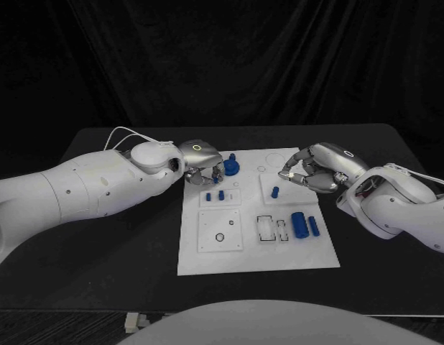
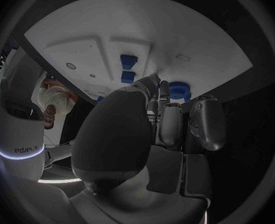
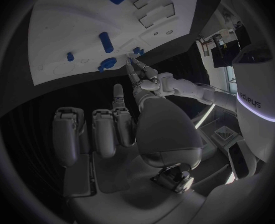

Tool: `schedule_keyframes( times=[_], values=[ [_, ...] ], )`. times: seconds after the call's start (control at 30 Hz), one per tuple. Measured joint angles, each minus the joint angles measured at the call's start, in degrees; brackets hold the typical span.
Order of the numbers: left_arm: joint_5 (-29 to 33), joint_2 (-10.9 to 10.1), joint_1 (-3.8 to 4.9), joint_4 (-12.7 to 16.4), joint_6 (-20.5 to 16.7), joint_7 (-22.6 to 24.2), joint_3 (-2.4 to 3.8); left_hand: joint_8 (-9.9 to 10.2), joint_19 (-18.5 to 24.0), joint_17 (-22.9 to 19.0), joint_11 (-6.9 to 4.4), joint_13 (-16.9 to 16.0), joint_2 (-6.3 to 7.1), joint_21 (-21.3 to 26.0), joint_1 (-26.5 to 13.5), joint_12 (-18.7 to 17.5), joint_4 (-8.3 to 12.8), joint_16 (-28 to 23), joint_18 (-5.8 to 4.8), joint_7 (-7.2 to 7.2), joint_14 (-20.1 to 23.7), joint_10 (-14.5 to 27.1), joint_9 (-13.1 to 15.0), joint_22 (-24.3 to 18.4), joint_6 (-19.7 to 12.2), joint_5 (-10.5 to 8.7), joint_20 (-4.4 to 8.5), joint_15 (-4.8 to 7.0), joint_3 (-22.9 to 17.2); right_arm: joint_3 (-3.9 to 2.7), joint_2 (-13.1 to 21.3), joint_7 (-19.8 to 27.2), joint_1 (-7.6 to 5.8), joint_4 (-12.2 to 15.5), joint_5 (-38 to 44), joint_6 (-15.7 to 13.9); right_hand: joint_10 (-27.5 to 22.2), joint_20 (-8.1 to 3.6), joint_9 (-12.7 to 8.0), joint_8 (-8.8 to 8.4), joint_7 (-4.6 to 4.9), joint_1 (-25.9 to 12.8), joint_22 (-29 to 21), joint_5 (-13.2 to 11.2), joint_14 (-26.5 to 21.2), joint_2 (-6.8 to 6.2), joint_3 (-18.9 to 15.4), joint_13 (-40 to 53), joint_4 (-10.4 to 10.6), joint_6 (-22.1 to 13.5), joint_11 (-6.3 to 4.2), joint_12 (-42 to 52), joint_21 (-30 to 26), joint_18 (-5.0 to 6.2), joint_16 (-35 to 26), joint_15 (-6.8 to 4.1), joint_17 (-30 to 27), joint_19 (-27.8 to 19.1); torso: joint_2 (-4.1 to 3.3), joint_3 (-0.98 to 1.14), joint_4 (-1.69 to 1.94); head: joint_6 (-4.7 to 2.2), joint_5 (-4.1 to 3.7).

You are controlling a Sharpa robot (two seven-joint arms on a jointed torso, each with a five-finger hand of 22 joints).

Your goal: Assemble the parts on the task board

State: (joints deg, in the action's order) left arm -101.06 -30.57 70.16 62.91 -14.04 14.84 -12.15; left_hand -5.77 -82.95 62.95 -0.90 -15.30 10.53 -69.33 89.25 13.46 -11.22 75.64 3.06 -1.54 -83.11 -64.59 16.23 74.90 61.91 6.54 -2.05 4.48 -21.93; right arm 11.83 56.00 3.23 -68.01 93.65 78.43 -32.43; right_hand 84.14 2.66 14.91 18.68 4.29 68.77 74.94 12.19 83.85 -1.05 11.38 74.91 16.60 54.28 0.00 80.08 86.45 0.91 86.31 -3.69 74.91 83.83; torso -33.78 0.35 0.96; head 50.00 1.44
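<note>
A black table (image 1: 118,237) is carrying the white task board (image 1: 253,251), which is lying flat at its middle, long side running away from the robot.

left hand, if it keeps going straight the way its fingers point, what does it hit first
Probably the tall blue part standing at the far end of the task board. The left hand has its fingertips right beside it; whether they touch already is unclear.

Both arms reach inward, left hand (image 1: 198,159) and right hand (image 1: 318,169) with fingers curled.
</note>
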Motion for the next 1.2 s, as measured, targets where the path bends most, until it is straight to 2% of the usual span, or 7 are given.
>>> schedule_keyframes(
  times=[0.1, 0.17, 0.43, 0.7, 1.2],
  values=[
    [0.0, 0.1, -0.01, -0.1, 0.1, 0.0, 0.0, 0.0, 0.4, -0.3, 0.0, 0.0, 0.0, 0.6, 0.0, -0.2, 0.0, -0.2, 0.09, 0.0, 0.0, 0.0, 0.0, 0.0, 0.0, 0.27, 0.1, 0.0, 0.0, 0.0, 0.0, 0.0, 0.0, 0.0, 0.0, 0.1, 0.0, 0.0, 0.0, 0.0, 0.0, 0.0, 0.0, 0.0, 0.0, 0.0, 0.0, 0.0, 0.0, 0.0, 0.0, 0.0, 0.0, 0.0, 0.0, 0.0, 0.0, 0.0, -0.01, 0.0, 0.0, 0.0, 0.04],
    [0.0, 0.2, -0.01, -0.1, 0.2, 0.0, 0.0, 0.0, 0.5, -0.3, 0.0, 0.0, 0.0, 1.0, 0.0, -0.2, 0.0, -0.2, 0.94, 0.0, 0.0, 0.0, 0.0, 0.0, 0.0, 0.27, 0.11, 0.0, 0.0, 0.02, 0.0, -0.1, 0.0, 0.0, 0.0, 0.1, 0.0, 0.0, 0.0, 0.0, 0.0, 0.0, 0.0, 0.0, 0.0, 0.0, 0.0, 0.0, 0.0, 0.0, 0.0, 0.0, 0.0, -0.01, 0.0, 0.0, 0.0, 0.0, -0.01, 0.0, 0.0, 0.0, 0.0],
    [0.0, 0.8, -0.11, -0.6, 0.7, 0.0, 0.0, 0.2, 0.5, 0.3, 0.0, 0.0, 0.0, 0.9, 0.0, -0.2, 0.2, -0.2, 0.94, 0.0, 0.0, 0.0, 0.0, 0.0, 0.0, 0.27, 0.11, 0.0, -0.2, 0.02, 0.0, -0.1, 0.0, 0.1, 0.0, 0.3, 0.0, 0.0, 0.0, 0.0, 0.0, 0.0, 0.0, 0.0, 0.0, 0.0, 0.0, 0.0, 0.0, 0.0, 0.0, 0.0, 0.0, 0.0, 0.0, 0.0, 0.0, 0.0, 0.0, 0.0, -0.01, 0.0, -0.26],
    [0.0, 1.5, -0.26, -1.5, 1.5, 0.0, 0.0, 0.2, 0.5, -0.1, 0.0, 0.0, 0.0, 0.9, 0.0, -0.2, 0.2, -0.2, 0.93, 0.0, 0.0, 0.0, 0.0, 0.0, 0.0, 0.27, 0.11, 0.0, -0.2, 0.0, 0.1, -0.2, 0.01, 0.1, 0.0, 0.4, 0.0, 0.0, 0.0, 0.0, 0.0, 0.0, 0.0, 0.0, 0.0, 0.0, 0.0, 0.0, 0.0, 0.0, 0.0, 0.0, 0.0, 0.0, 0.0, 0.0, 0.0, 0.0, 0.0, 0.0, -0.01, 0.0, -0.92],
    [0.0, 1.7, -0.34, -2.2, 2.8, -0.1, 0.04, 0.5, 0.6, -0.7, 0.02, 0.2, 0.23, 1.4, 0.2, -0.8, 0.2, -0.5, 0.92, 0.04, 0.2, 0.0, -0.1, 0.0, -0.8, 0.27, 0.07, -0.23, -0.2, 0.02, 0.1, -0.3, 0.15, 0.1, 0.0, 0.7, 0.0, 0.0, 0.0, 0.0, 0.0, 0.0, 0.0, 0.0, 0.0, 0.0, 0.0, 0.0, 0.0, 0.0, 0.0, 0.0, -0.3, 0.0, 0.0, 0.0, 0.0, 0.0, 0.0, 0.0, -0.01, 0.0, -0.87]
  ],
)
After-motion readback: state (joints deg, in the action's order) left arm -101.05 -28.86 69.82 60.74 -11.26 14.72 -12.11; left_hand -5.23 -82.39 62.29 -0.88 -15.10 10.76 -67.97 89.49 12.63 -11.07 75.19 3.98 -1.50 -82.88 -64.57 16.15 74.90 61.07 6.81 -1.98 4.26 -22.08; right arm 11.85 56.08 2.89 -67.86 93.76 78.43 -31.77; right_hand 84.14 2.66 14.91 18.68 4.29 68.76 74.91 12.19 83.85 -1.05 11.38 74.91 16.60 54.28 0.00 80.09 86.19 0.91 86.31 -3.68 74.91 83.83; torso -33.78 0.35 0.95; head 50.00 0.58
